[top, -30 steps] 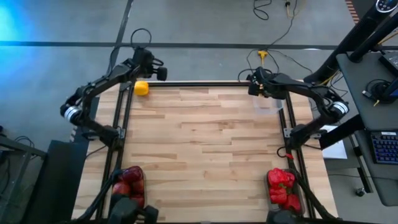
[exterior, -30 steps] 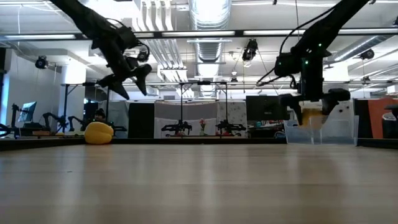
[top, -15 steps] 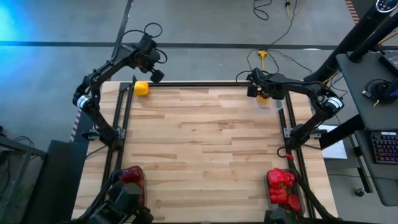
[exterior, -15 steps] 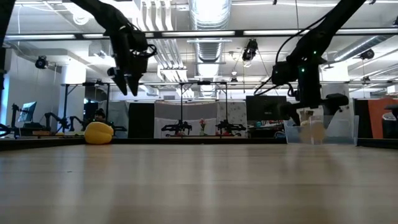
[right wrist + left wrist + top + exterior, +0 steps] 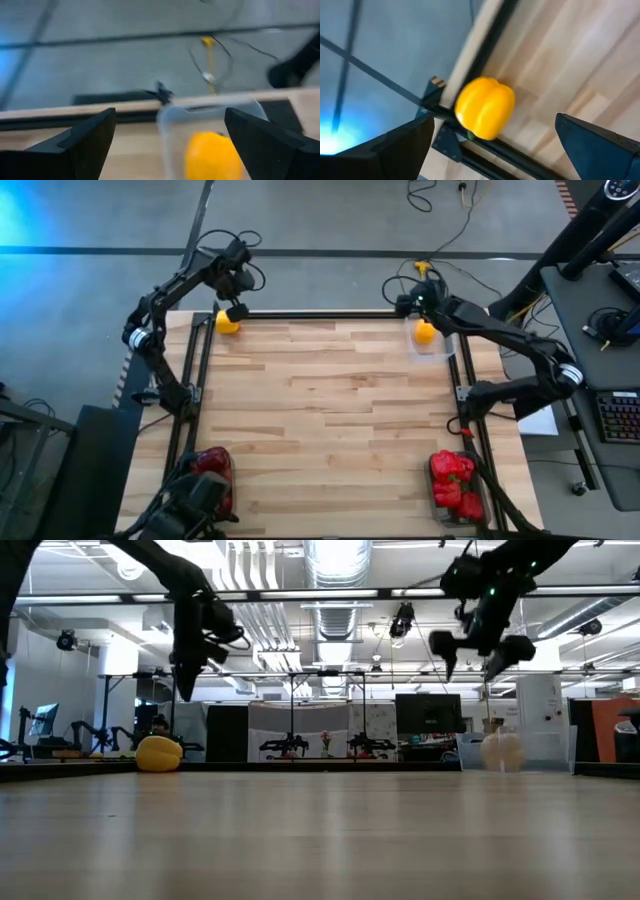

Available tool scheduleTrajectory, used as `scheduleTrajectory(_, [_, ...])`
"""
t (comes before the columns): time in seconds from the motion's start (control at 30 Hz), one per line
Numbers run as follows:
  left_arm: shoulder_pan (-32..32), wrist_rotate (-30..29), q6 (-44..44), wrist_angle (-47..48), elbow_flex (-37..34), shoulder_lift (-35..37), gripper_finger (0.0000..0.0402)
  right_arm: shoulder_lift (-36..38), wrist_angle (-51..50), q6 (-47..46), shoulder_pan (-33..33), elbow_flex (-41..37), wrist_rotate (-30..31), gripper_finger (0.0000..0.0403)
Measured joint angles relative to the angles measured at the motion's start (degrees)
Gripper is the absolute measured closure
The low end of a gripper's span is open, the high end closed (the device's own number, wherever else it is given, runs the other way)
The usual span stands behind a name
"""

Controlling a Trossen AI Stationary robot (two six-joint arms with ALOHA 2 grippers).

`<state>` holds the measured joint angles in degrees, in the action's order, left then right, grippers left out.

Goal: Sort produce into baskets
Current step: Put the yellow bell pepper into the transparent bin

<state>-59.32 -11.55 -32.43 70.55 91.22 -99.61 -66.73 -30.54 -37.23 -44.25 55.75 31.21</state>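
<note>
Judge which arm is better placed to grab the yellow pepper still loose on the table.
Left. The left gripper hangs open right above the yellow pepper; the right gripper is across the table by the clear bin.

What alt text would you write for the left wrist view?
A yellow pepper lies at the far corner of the wooden table, against its black frame. The left pincer hovers open above it, one dark finger on each side.

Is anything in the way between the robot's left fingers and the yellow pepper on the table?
Nothing visible is. The left gripper hangs open right above the yellow pepper, which sits alone at the table's far left corner against the black frame rail. The space between the fingers and the pepper is empty air.
</note>
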Motion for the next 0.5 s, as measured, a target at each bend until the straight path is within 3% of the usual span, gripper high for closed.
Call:
scheduleTrajectory(0.27, [-0.5,-0.1,1.4,2.9,-0.1,-5.9,0.0003,5.4,4.5,0.4,8.3,0.0,-1.2,0.0037])
scheduleTrajectory(0.5, [-0.5,-8.2,-0.3,3.1,0.0,-11.5,0.0003,4.1,4.2,0.4,13.0,0.0,-1.7,0.0037])
